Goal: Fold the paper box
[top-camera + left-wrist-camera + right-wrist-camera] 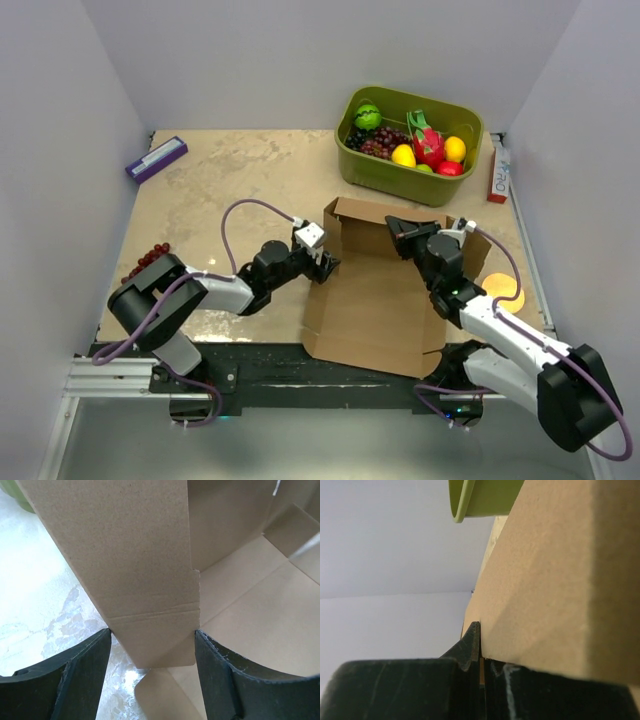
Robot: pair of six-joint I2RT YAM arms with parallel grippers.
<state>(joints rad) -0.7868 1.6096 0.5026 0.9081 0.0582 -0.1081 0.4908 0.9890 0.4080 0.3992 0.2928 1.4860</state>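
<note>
The paper box point(370, 300) is a brown cardboard sheet lying in the middle of the table, with its far wall and left wall raised. My left gripper point(325, 262) is at the left wall. In the left wrist view it point(152, 632) is open, and a raised flap of the box point(135, 570) stands between the fingers, its edges close to both. My right gripper point(405, 235) is at the far wall near its middle. In the right wrist view it point(481, 645) is shut on a thin edge of the cardboard point(555, 580).
An olive-green bin of fruit point(372, 172) stands behind the box and also shows in the right wrist view point(480, 497). A purple box point(156, 158) lies far left, dark grapes point(148, 258) at the left edge, a red-white pack point(498, 172) and an orange disc point(503, 290) at right.
</note>
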